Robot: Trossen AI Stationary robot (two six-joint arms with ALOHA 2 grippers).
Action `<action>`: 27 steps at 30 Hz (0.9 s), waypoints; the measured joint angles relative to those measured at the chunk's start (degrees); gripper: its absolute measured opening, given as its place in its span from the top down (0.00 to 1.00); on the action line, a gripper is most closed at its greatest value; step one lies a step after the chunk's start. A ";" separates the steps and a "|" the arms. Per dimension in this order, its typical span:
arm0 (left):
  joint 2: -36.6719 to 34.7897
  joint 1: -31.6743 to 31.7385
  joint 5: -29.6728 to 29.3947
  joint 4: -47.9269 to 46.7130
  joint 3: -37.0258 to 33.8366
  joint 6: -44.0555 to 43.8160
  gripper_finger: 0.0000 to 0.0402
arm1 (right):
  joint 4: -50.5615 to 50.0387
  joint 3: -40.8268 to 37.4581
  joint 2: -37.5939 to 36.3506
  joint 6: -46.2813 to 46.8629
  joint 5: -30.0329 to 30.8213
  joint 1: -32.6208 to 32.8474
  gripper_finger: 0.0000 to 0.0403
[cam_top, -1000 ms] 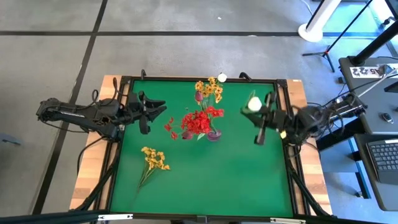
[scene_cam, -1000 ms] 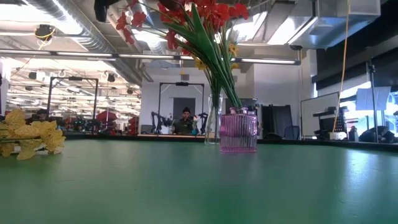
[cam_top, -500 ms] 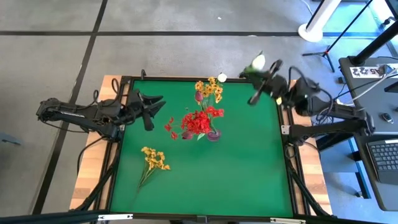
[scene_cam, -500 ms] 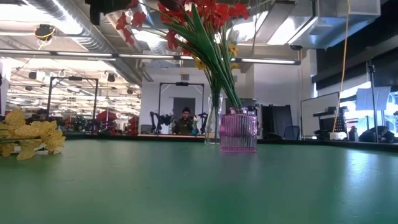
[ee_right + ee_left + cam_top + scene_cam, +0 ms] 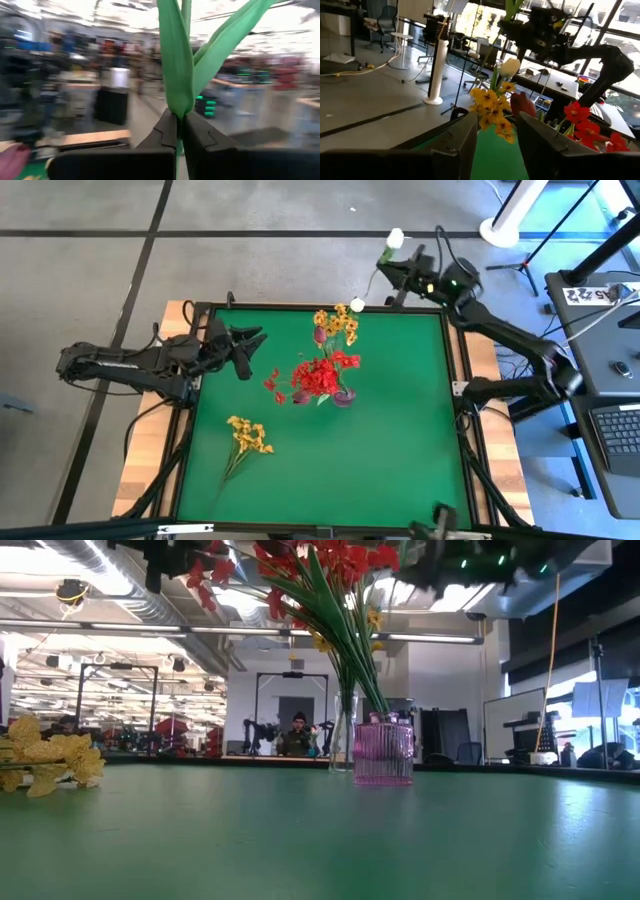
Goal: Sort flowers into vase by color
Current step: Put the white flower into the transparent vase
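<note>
Two pincers showed: the right pincer [image 5: 392,264] was clenched on a white tulip [image 5: 396,238] beyond the bench's [image 5: 400,450] twelve o'clock edge, while the left pincer [image 5: 256,340] stood released at nine o'clock. Yellow flowers [image 5: 247,437] lay at seven o'clock.

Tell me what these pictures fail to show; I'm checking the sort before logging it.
- Second vase, far edge: high view, hidden under the yellow-orange blossoms.
- White tulip's bloom: right wrist view cuts it off; only stem and leaves show in the right pincer.
- Pink vase's contents: low view crops the blossoms.
</note>
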 joint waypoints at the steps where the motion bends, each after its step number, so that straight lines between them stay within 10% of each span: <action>1: 0.41 0.30 0.13 -0.13 0.06 -0.61 0.67 | 2.44 0.00 2.02 1.65 -4.15 -1.33 0.99; 13: 2.47 2.39 0.28 -1.52 0.03 -1.70 0.67 | 29.87 0.00 17.52 23.64 -25.24 -5.95 0.99; 27: 3.36 3.71 0.18 -1.46 0.02 -1.70 0.67 | 26.10 2.27 17.60 24.04 -33.33 -0.95 0.99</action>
